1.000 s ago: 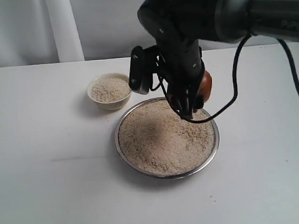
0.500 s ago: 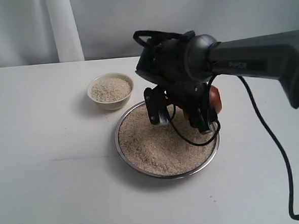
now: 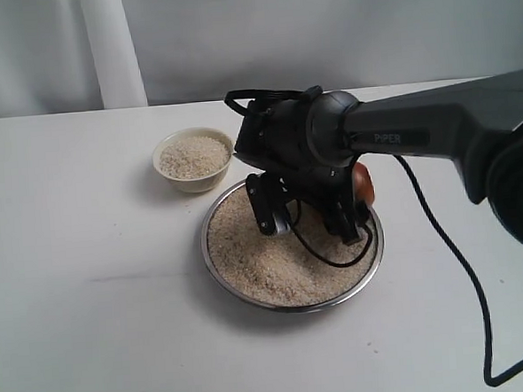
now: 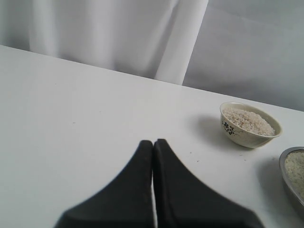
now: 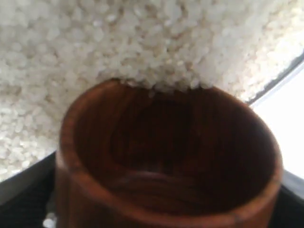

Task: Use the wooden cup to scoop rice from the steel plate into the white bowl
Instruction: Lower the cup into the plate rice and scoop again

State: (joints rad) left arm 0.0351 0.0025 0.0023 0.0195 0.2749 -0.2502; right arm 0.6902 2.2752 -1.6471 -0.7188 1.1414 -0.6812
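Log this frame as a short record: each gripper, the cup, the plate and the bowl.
left gripper: shut, empty, over the bare table, away from both dishes
right gripper: holds the wooden cup, low over the steel plate
cup: tipped, rim against the rice, no grains visible inside
white bowl: beside the plate, already holds rice

One legible marking is present: the lettering "PiPER" [image 3: 398, 138], printed in pale characters on the dark grey link of the right arm [image 3: 456, 117] and readable in the exterior view. The dark print on the outer wall of the white bowl [image 4: 241, 137] is a floral ornament, not characters
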